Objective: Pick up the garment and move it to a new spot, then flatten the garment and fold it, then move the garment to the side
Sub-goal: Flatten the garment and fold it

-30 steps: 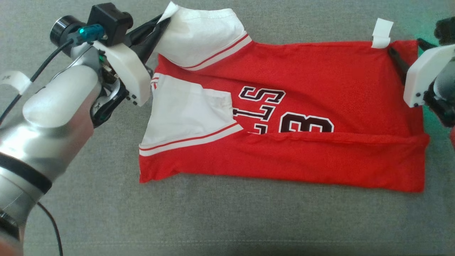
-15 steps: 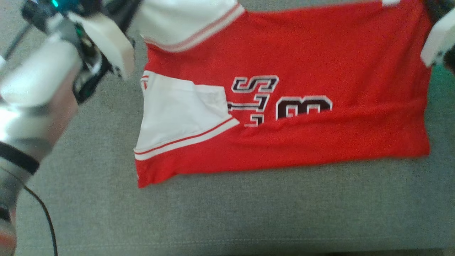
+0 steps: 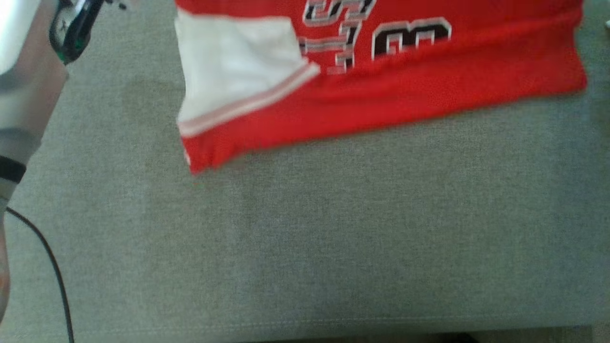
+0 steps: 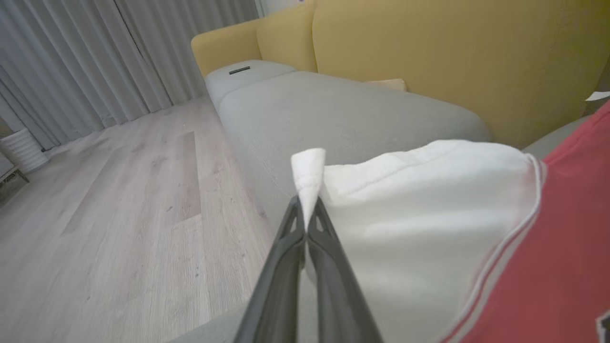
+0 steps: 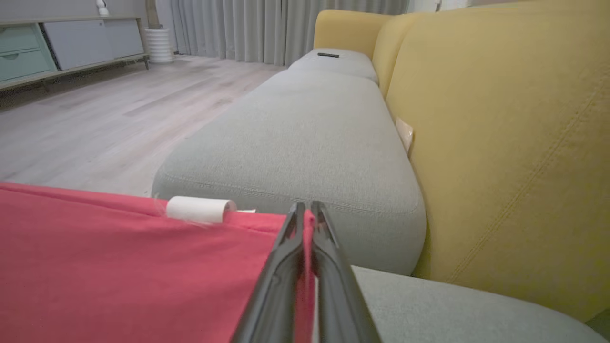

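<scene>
At the left edge of the head view a pale forearm (image 3: 21, 81) runs down the frame, with a thin black cable (image 3: 50, 267) trailing below it over the grey seat cushion (image 3: 333, 238). Further right, along the top of that view, the garment (image 3: 429, 90) lies on the cushion: a red jersey with a white, striped sleeve at its left end and black-and-white lettering in the middle, all somewhat blurred.

In the left wrist view, wooden floor (image 4: 119, 214) and grey curtains (image 4: 95, 57) show on the left. In the middle the left gripper (image 4: 305, 209) is clenched on a white corner of the garment (image 4: 429, 214), which sticks up between its fingertips. The red body spreads away to the right, below the yellow backrest (image 4: 429, 57).

In the right wrist view the red garment (image 5: 119, 267) stretches in from the left, with a small white tag (image 5: 198, 209) at its far edge. The right gripper (image 5: 305, 209) is pinched on the red edge, cloth showing between its fingers.
</scene>
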You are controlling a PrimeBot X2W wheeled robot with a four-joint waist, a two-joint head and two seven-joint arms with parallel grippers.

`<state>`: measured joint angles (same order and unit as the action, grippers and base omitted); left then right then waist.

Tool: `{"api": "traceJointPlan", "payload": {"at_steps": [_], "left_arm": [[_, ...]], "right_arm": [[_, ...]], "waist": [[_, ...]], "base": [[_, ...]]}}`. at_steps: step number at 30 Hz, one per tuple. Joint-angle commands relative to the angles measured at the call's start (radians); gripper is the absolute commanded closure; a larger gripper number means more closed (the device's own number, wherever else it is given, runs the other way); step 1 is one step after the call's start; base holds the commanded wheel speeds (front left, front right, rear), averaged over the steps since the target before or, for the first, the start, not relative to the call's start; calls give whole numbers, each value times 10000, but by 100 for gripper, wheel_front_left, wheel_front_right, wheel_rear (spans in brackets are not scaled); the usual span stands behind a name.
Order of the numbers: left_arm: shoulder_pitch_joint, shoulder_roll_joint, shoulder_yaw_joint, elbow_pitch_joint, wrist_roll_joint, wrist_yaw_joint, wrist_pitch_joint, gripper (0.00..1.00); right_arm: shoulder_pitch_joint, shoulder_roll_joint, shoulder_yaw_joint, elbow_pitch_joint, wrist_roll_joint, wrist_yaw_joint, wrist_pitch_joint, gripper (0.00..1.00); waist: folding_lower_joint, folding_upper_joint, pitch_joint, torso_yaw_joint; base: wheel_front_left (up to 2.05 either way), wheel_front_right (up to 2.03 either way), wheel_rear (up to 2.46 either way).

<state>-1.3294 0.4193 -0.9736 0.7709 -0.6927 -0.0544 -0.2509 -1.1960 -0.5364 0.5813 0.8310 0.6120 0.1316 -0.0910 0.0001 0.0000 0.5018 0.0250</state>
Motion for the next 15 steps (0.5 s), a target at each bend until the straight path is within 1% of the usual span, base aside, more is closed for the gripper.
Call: {"api": "traceJointPlan", "payload": {"at_steps": [1, 4, 7, 11, 15], "left_arm": [[-474, 344, 712, -272, 293, 204, -106, 100], [-189, 255, 1118, -451, 686, 184, -106, 100], [238, 192, 1301, -552, 1041, -23, -107, 100], [821, 143, 1387, -701, 1403, -318, -107, 100], [1436, 221, 1406, -978, 1687, -500, -108, 100]], "right_arm": [[-254, 33, -62, 36, -108, -9, -408, 100], [-284, 127, 68, 388, -110, -9, -663, 100], [-70, 95, 358, 603, 13, -9, -723, 100], [433, -78, 752, 576, 575, -9, -586, 100], [1054, -467, 1412, 202, 1161, -9, -244, 100]], "waist": [[-1, 0, 41, 21], [-1, 0, -15, 64], [-1, 0, -160, 126], [-1, 0, -413, 241], [-1, 0, -715, 360]], "base": [[0, 0, 0], [0, 0, 0], [0, 0, 0], [0, 0, 0], [0, 0, 0]]}}
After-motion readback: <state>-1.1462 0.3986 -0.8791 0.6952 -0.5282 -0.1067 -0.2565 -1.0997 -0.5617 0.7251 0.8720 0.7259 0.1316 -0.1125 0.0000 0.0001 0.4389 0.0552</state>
